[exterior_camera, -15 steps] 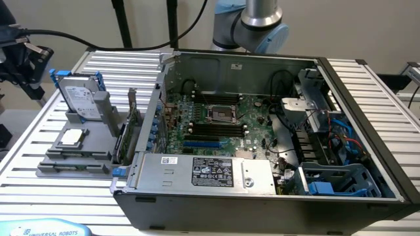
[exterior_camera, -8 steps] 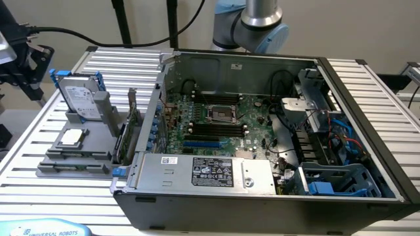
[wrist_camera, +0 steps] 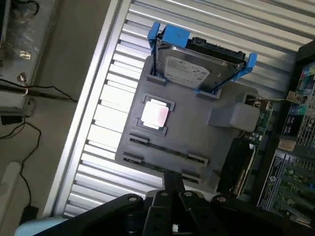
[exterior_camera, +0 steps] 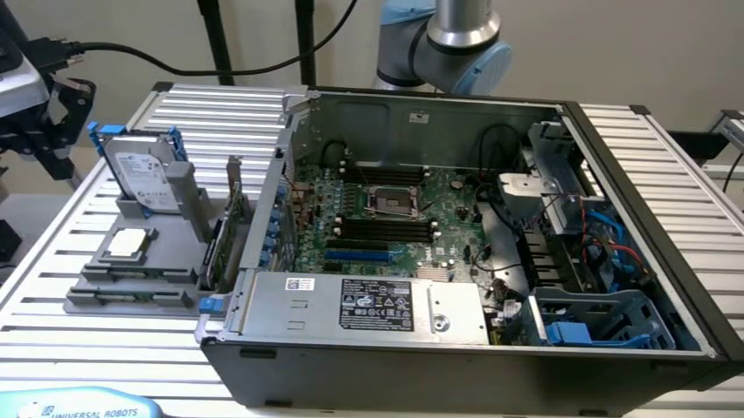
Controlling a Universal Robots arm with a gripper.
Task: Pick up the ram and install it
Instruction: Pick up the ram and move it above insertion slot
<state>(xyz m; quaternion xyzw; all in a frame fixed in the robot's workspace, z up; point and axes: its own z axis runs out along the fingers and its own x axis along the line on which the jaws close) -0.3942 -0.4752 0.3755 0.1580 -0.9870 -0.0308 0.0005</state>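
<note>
My pincer [wrist_camera: 172, 179], tips together, hides part of the ram [wrist_camera: 147, 165] just beneath it; a cut-off blue casing [exterior_camera: 82, 407] reads "UNIVERSAL ROBOTS".

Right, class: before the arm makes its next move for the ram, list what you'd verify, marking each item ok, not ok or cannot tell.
1. The ram lies flat in the grey holder, nothing on top: ok.
2. The gripper is above the holder's ram end: ok.
3. The fingers are apart enough to take the ram: not ok, they are shut and hold nothing.
4. The memory slots on the motherboard look empty: ok.
5. The slot latches are open: cannot tell.
</note>
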